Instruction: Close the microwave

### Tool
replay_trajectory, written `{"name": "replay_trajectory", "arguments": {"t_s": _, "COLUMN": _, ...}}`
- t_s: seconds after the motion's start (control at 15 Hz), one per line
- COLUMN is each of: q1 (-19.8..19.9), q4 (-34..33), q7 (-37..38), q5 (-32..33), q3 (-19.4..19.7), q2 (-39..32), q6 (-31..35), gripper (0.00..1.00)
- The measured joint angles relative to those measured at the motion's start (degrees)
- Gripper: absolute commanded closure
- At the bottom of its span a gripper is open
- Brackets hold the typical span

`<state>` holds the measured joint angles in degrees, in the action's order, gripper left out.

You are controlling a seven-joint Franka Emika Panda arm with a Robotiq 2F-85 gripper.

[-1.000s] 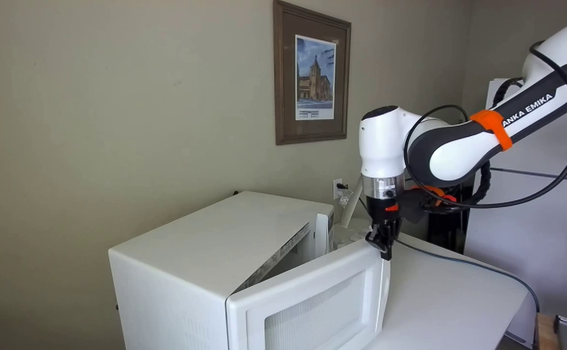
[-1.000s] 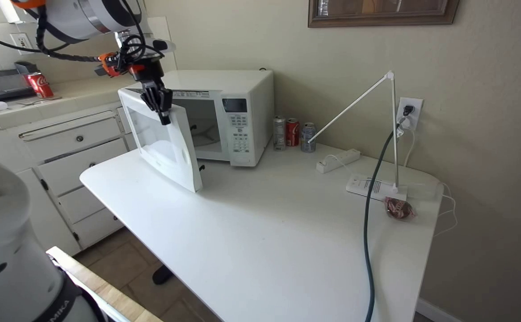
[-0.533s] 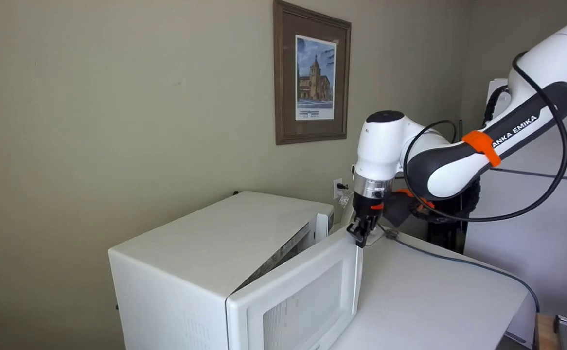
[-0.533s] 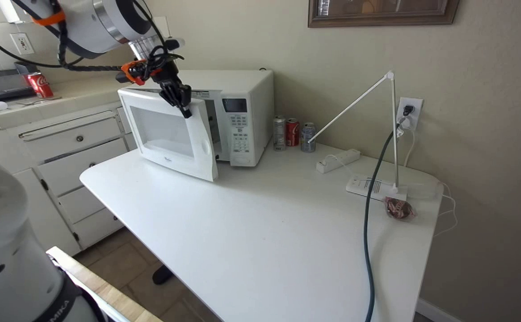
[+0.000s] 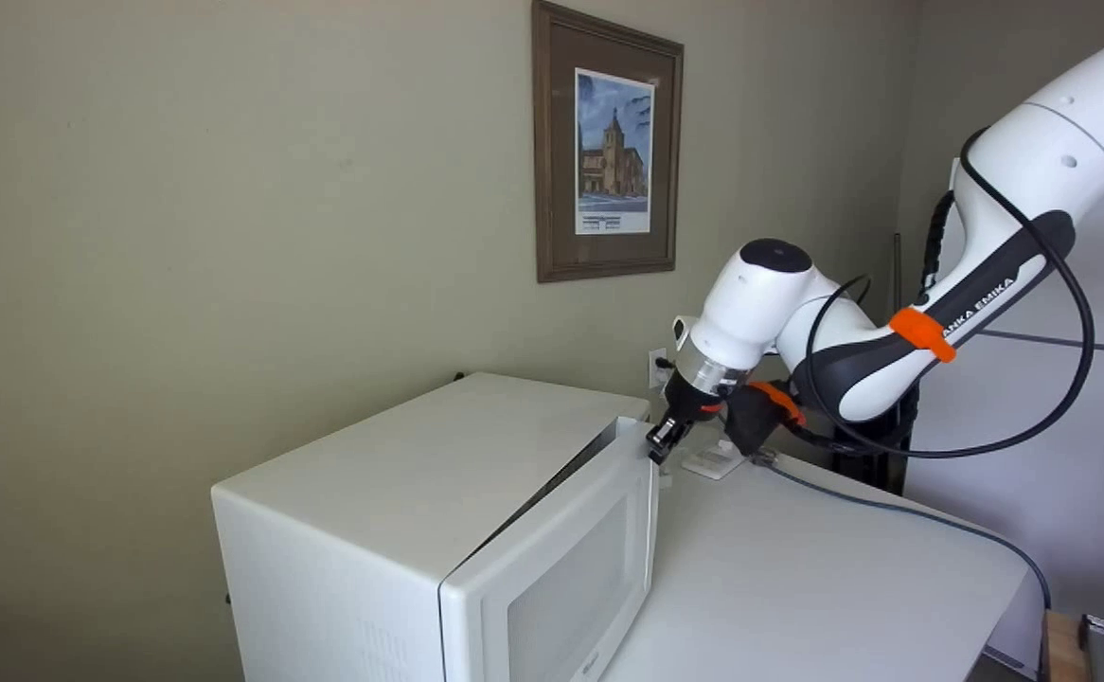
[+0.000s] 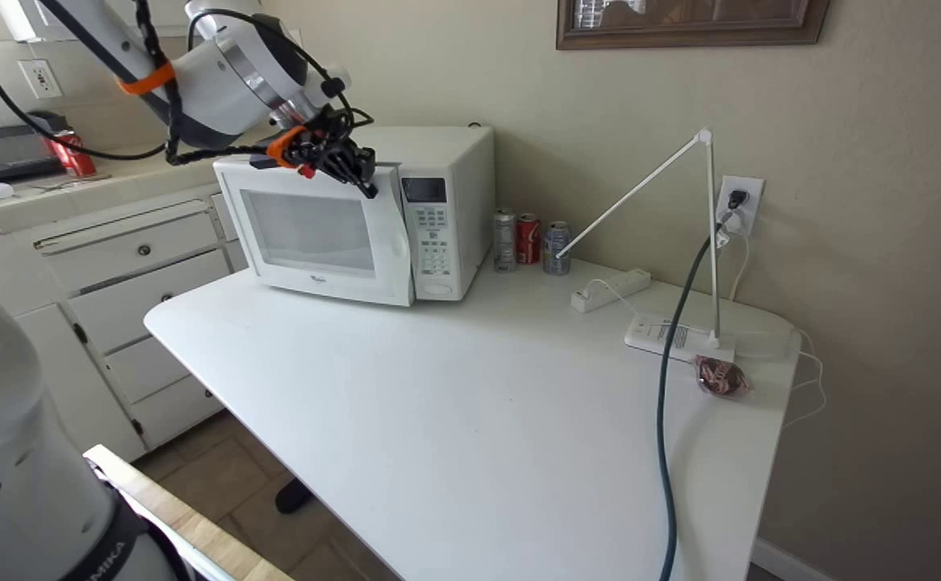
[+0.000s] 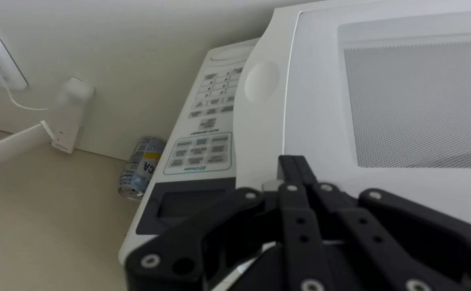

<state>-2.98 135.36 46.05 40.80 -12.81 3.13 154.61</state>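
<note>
The white microwave (image 5: 429, 464) stands on the table against the wall; it also shows in an exterior view (image 6: 466, 202). Its hinged door (image 5: 576, 568) is slightly ajar, with a narrow dark gap along the top edge. The door front with the greyish window faces out in an exterior view (image 6: 309, 230) and in the wrist view (image 7: 312, 101). The control panel (image 7: 203, 121) lies beside the door's free edge. My gripper (image 7: 297, 169) is shut with nothing between its fingertips. In both exterior views (image 5: 656, 457) (image 6: 370, 192) the fingertips are at the door's upper free corner, apparently touching its outer face.
Several cans (image 6: 528, 240) stand right of the microwave. A white folding lamp (image 6: 713, 242), a power strip (image 6: 612, 290), a wrapped item (image 6: 721, 376) and a dark green cable (image 6: 664, 420) are on the white table (image 6: 454, 420). The wall is close behind.
The door has swung inward from wide open to a narrow gap. My shut gripper has moved with its free edge toward the control panel, and the wrist has tilted.
</note>
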Motion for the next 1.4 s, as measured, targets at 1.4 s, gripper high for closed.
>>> {"name": "replay_trajectory", "arguments": {"t_s": 1.4, "q1": 4.5, "q4": 1.1, "q7": 21.5, "q5": 27.9, "q3": 2.3, "q2": -4.3, "q6": 17.3, "gripper": 1.00}}
